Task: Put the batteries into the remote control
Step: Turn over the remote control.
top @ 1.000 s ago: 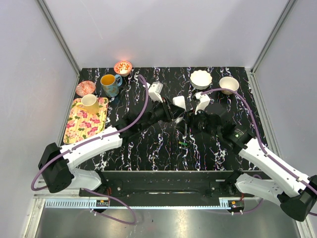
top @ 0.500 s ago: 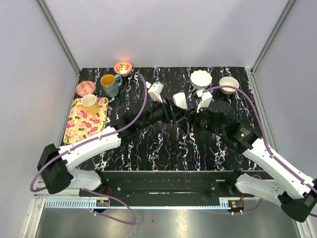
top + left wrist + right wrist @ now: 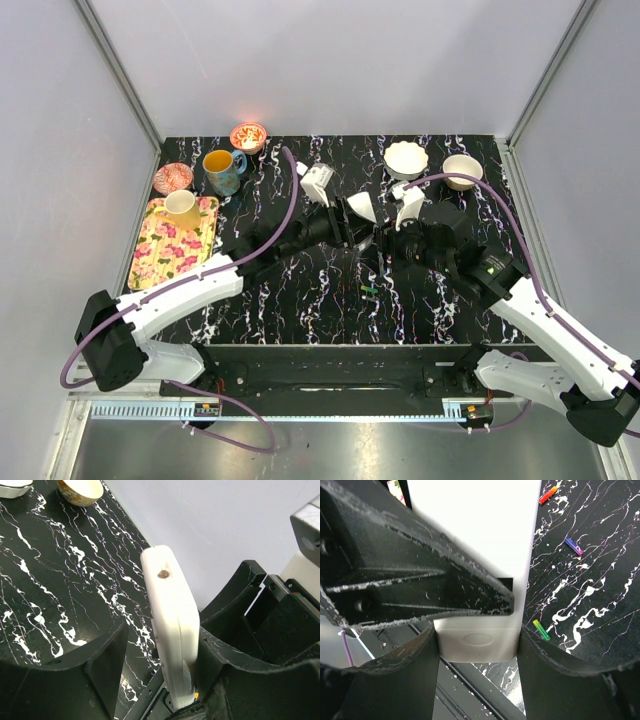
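The remote control (image 3: 480, 535) hung, as it seemed, above the middle of the tabletop (image 3: 60, 570), where the two arms met. The right jaws pinched it across its width near one end, a finger on each narrow edge. The left jaws stood spread around it the other way. One finger (image 3: 225, 650) lay against a flat face and the other (image 3: 107, 662) stood just clear, so they gripped nothing. Three small coloured sticks, probably the batteries (image 3: 541, 629), lay loose on the tabletop below, apart from one another.

The step looked like a two-armed regrasp to get at the battery bay (a dark notch (image 3: 504, 583) showed on the white face, partly under a left finger). To do it well, the right jaws should hold firm and level while the left ones settle. The left should close squarely on the flat faces, away from the notch. It should also close slowly, because the plastic looked smooth and a skewed squeeze could twist it free. The two sets of fingers sat very close, so any shift should be small.
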`<act>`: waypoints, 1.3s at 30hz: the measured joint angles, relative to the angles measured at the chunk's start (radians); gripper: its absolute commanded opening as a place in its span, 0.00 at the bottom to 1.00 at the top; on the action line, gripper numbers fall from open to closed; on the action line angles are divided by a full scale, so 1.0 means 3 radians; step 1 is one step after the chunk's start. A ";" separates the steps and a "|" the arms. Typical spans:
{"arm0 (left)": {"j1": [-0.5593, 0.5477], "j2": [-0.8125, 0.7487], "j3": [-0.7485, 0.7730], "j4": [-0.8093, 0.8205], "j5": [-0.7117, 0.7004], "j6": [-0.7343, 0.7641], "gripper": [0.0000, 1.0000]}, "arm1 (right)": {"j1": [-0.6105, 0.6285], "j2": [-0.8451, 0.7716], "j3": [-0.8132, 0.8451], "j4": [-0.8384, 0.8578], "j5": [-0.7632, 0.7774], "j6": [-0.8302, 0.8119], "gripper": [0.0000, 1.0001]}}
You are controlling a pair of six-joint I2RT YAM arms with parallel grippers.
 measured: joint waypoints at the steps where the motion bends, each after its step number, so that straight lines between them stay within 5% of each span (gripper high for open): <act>1: 0.0015 0.0000 0.0003 0.0005 0.0003 -0.0001 0.57 | 0.0000 0.0000 0.0000 -0.0006 0.0000 -0.0001 0.00; 6: 0.0051 0.0000 0.0003 0.0019 0.0052 -0.0015 0.42 | 0.0000 -0.0005 0.0000 -0.0028 0.0003 -0.0001 0.00; 13: 0.0028 0.0003 0.0010 0.0089 0.0126 -0.0074 0.00 | 0.0003 0.0011 0.0000 -0.0034 0.0036 -0.0051 0.00; 16: 0.0037 0.0004 0.0010 0.0089 0.0145 -0.0065 0.00 | 0.0003 0.0009 0.0000 -0.0036 0.0034 -0.0051 0.00; 17: 0.0038 0.0004 0.0010 0.0089 0.0149 -0.0064 0.00 | 0.0003 0.0009 0.0000 -0.0034 0.0034 -0.0051 0.03; 18: 0.0038 0.0004 0.0009 0.0093 0.0150 -0.0064 0.00 | 0.0003 0.0009 0.0000 -0.0036 0.0037 -0.0051 0.26; 20: 0.0038 0.0004 0.0006 0.0099 0.0150 -0.0064 0.00 | 0.0003 0.0008 0.0000 -0.0036 0.0042 -0.0048 0.51; 21: 0.0041 0.0001 -0.0015 0.0134 0.0145 -0.0074 0.00 | 0.0004 0.0006 0.0000 -0.0034 0.0056 -0.0046 0.72; 24: 0.0047 -0.0070 -0.0207 0.0333 0.0094 -0.0134 0.00 | 0.0006 0.0001 0.0000 -0.0042 0.0090 0.0024 0.97; 39: 0.0295 -0.0964 -0.1602 0.1448 -0.0660 -0.0450 0.00 | 0.0003 -0.0164 -0.0486 0.0730 -0.0065 0.1086 1.00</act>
